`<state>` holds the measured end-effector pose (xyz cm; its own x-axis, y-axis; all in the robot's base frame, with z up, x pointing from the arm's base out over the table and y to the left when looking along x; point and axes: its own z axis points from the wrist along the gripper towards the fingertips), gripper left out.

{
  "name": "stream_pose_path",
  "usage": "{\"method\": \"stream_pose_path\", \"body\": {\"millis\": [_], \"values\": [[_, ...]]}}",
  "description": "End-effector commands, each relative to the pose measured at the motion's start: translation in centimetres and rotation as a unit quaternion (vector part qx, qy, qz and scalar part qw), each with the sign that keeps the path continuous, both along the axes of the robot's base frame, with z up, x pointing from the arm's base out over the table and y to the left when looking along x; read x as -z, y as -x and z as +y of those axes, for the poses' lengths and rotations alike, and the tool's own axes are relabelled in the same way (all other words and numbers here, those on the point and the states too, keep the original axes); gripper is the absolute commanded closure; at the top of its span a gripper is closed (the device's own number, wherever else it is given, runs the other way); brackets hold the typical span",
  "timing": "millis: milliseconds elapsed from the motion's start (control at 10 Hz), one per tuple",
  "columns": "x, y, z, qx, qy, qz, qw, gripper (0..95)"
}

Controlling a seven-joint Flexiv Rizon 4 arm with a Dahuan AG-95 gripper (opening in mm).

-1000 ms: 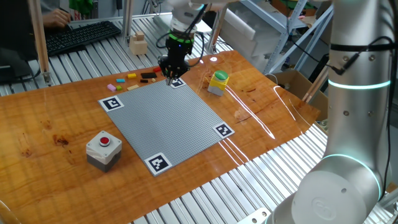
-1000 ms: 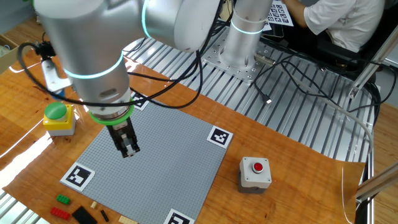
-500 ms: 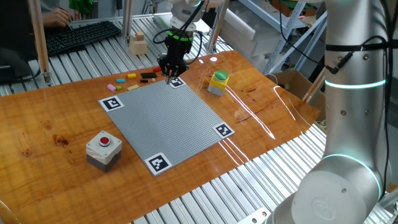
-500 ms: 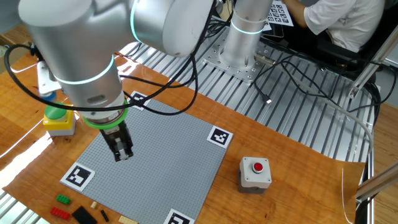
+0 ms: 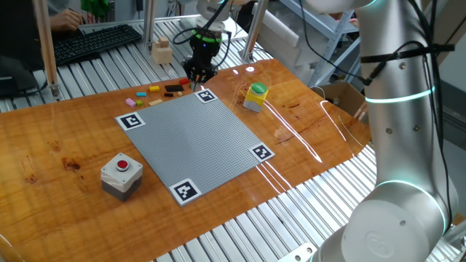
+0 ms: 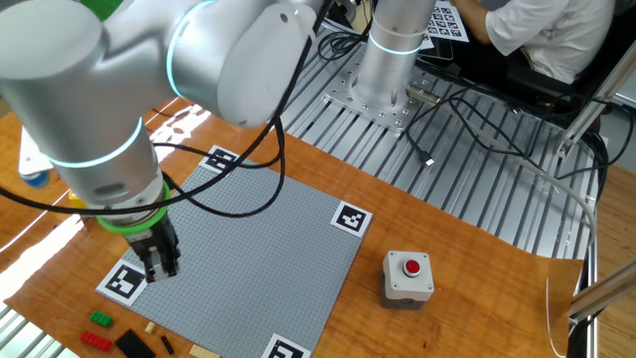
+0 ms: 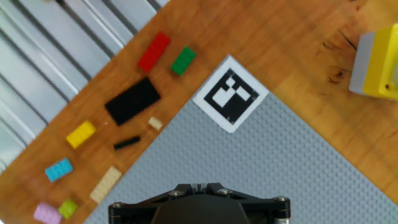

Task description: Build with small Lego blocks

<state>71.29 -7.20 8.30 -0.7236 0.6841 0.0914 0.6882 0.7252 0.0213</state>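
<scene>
grey baseplate (image 6: 248,254) lies under the end effector (image 6: 159,267) (fingers hidden in hand view, spread unreadable).

blocks (image 7: 130,102) beside baseplate (image 5: 195,138) corner | tool (image 6: 161,261) above corner
</scene>
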Motion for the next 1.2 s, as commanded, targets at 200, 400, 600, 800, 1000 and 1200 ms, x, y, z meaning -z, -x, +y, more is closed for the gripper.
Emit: {"method": "stream_pose_path", "body": {"millis": [200,400,600,800,1000,1200], "values": [[1.1,-1.9,-1.0,0.073,0.011,-0.017,0.9971,95.0],[1.6,-2.9,-1.9,0.076,0.009,-0.016,0.9969,95.0],[1.9,-4.1,-2.6,0.102,0.009,-0.016,0.9946,95.0],[2.6,-5.4,-3.3,0.146,0.010,-0.014,0.9891,76.0],[3.2,-6.5,-3.9,0.173,0.010,-0.025,0.9845,76.0],[3.4,-7.3,-4.5,0.181,0.010,-0.028,0.9829,76.0]]}}
